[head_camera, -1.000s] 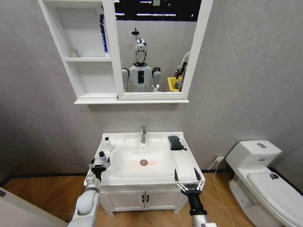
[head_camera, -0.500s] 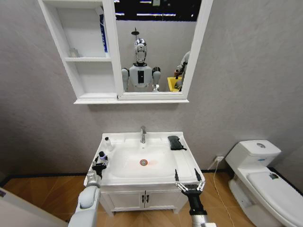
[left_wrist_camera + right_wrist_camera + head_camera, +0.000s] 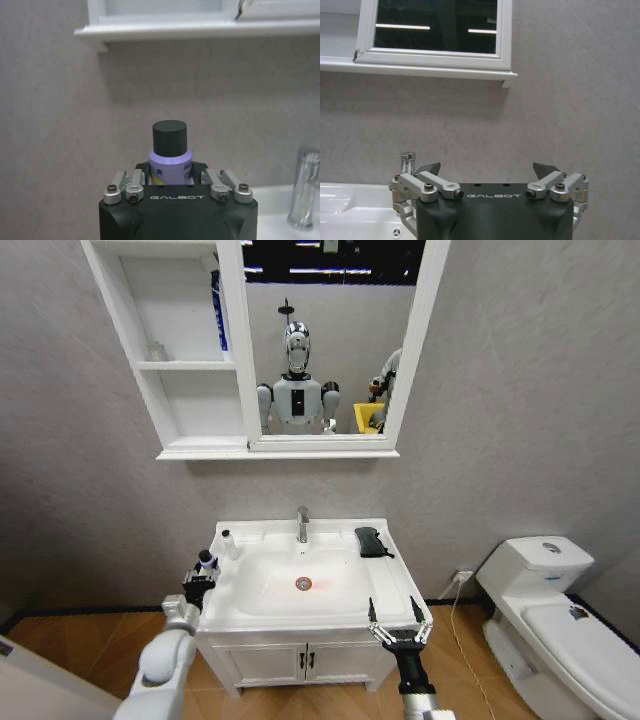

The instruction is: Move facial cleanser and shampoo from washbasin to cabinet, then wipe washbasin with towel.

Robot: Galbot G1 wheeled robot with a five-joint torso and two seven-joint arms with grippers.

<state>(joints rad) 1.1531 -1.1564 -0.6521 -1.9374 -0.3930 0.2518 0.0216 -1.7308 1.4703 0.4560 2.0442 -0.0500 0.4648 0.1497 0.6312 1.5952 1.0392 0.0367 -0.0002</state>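
Beside washbasin [image 3: 240,612], left end effector [image 3: 203,580] grips black-capped lavender bottle [image 3: 170,157].

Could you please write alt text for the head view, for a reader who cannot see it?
The left gripper holds a small dark-capped bottle upright at the left edge of the white washbasin, while the right gripper hangs open at its front right corner. A dark towel lies on the back right rim, and the white cabinet hangs above.

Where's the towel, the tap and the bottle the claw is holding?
towel [image 3: 371,541], head view, middle of the cloth
tap [image 3: 302,524], head view, its upright stem
bottle [image 3: 170,138], left wrist view, its dark cap
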